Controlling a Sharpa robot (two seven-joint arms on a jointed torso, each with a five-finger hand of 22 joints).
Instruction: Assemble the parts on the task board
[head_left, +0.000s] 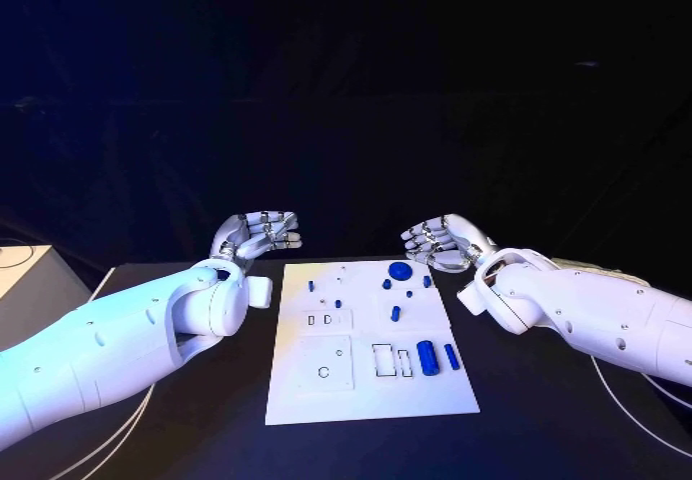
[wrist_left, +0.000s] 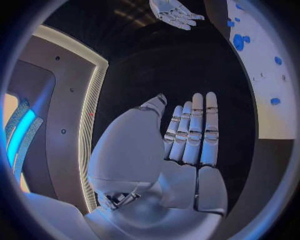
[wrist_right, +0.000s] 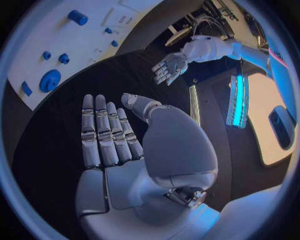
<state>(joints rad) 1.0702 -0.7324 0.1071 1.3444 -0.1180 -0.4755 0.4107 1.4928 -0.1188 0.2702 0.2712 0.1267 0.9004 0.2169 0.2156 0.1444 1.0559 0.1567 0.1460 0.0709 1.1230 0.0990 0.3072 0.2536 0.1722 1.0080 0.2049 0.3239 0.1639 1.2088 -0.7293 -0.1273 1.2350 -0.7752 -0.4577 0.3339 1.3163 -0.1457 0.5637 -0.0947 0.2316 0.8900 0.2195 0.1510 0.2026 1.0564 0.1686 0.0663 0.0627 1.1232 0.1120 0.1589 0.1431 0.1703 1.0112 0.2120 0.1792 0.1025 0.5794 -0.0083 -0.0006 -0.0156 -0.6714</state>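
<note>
Head view: white rectangular task board with small blue parts between both raised hands. Wrist views reveal left robot hand and right robot hand flat, fingers extended, empty.

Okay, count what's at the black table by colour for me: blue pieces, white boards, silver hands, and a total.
small blue parts: 9, as far as the head view lets me make out
white flat task board: 1
silver many-fingered hands: 2, the left hand and the right hand, both holding nothing
Total: 12
</note>
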